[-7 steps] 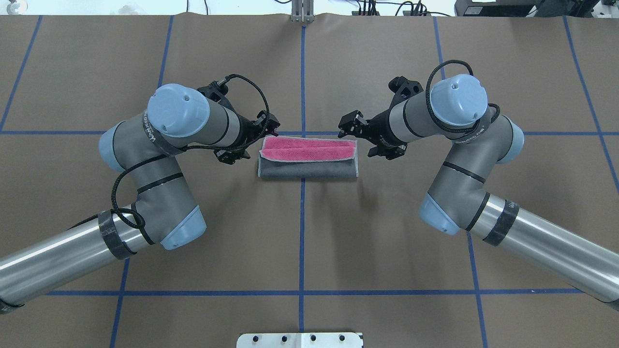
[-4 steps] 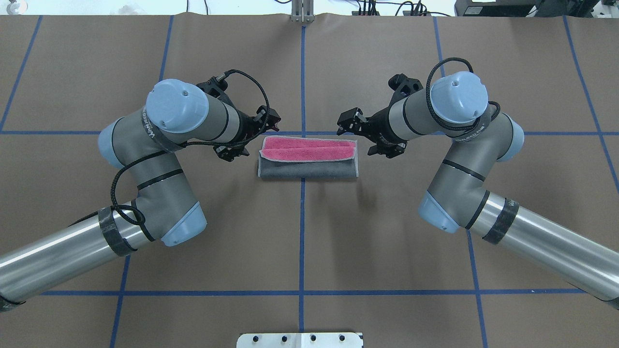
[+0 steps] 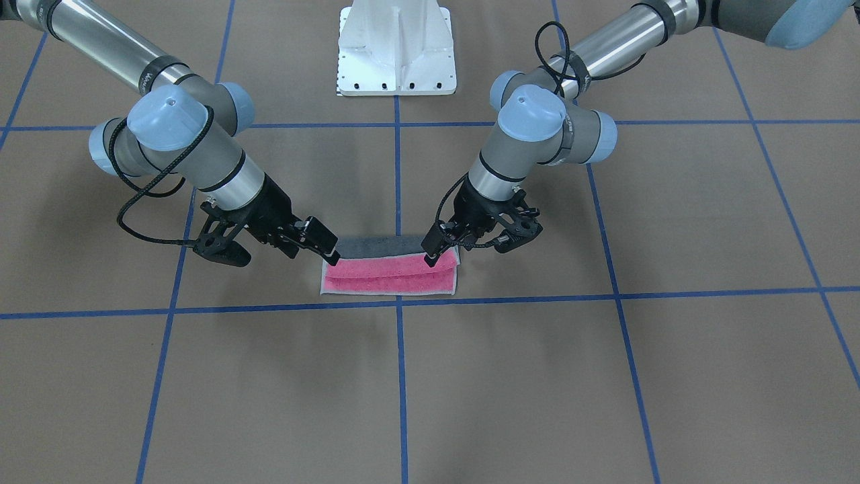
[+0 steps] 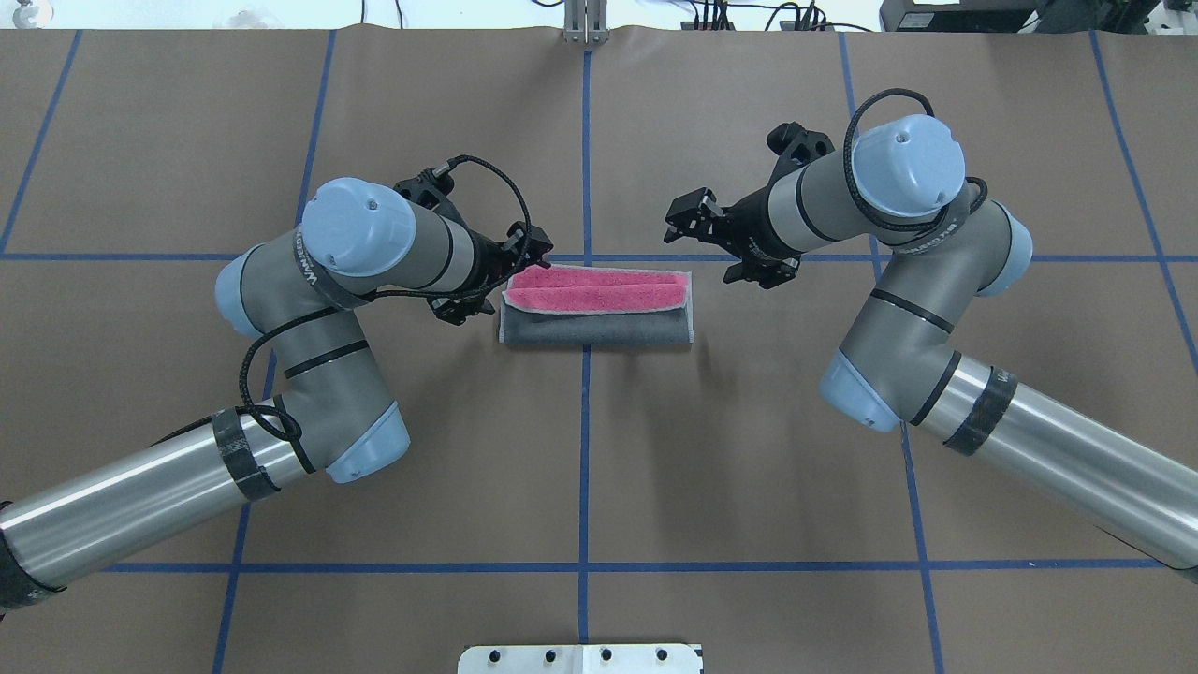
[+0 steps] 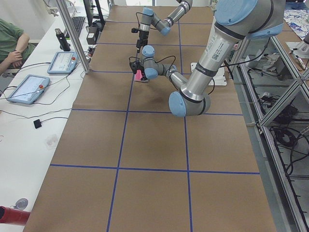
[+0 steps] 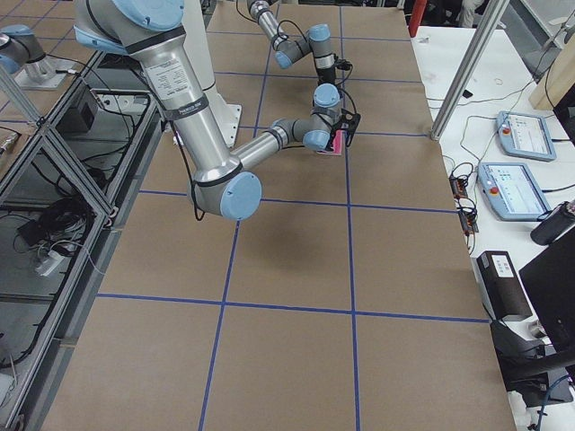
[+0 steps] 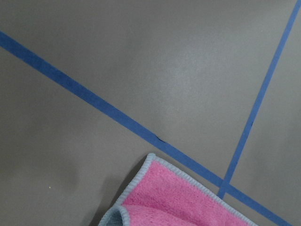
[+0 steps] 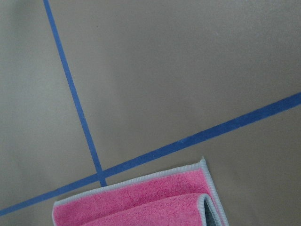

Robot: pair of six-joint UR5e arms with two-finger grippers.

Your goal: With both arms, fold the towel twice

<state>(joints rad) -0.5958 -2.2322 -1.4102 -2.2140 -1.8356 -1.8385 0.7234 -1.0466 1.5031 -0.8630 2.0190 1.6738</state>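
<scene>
The towel point(image 4: 594, 328) lies flat at the table's middle, folded into a long strip. Its dark grey face is towards the robot and two pink layers point(image 4: 594, 288) show on the far side. It also shows in the front view point(image 3: 390, 277). My left gripper point(image 4: 529, 247) hangs low at the towel's far left corner, and its jaws look open and empty point(image 3: 433, 254). My right gripper point(image 4: 686, 217) is open and empty, apart from the towel's far right corner point(image 3: 324, 243). Each wrist view shows at least one pink corner lying flat point(image 7: 178, 202) point(image 8: 141, 202) and no fingers.
The table is covered in brown paper with blue tape grid lines point(image 4: 585, 468). The white pedestal base point(image 3: 396, 47) stands at the robot's side. A side bench holds tablets point(image 5: 26, 88) and an operator sits there. A metal post point(image 4: 585, 23) stands at the far edge.
My left gripper has moved right and down towards the towel's far left corner. My right gripper has drawn up and to the right, away from the towel. The towel has not moved.
</scene>
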